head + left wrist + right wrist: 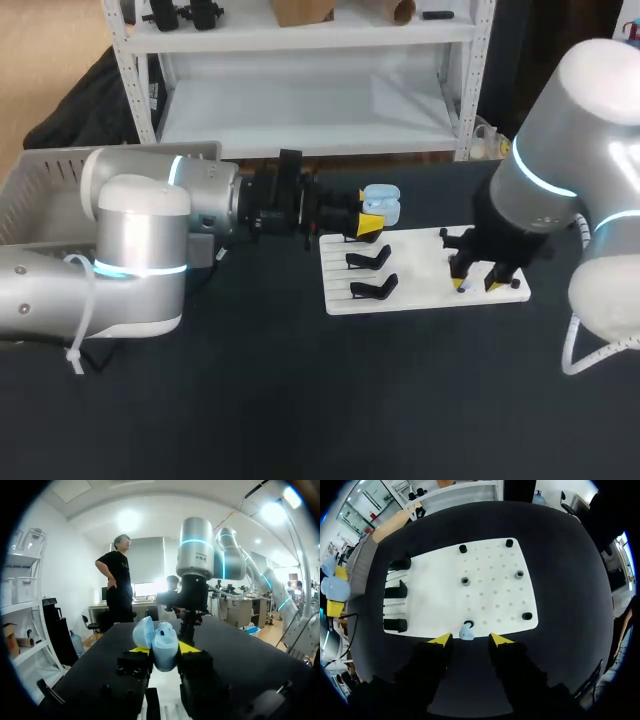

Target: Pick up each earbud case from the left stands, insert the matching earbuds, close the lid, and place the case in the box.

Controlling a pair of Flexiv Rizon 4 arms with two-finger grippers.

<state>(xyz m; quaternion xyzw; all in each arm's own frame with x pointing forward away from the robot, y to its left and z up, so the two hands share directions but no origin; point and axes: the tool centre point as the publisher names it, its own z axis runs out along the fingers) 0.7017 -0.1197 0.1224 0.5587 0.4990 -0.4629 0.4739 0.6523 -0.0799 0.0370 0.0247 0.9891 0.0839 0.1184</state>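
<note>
My left gripper is shut on a light blue earbud case with its lid up, held above the far left corner of the white board. In the left wrist view the case sits between that gripper's yellow tips. My right gripper hangs over the board's near right edge. Its fingers stand open in the right wrist view, with a light blue earbud on the board just ahead of them, touched by neither tip.
Black case stands line the board's left side. Several black earbud pegs stand across the board. A pale slatted box sits at the table's far left, behind my left arm.
</note>
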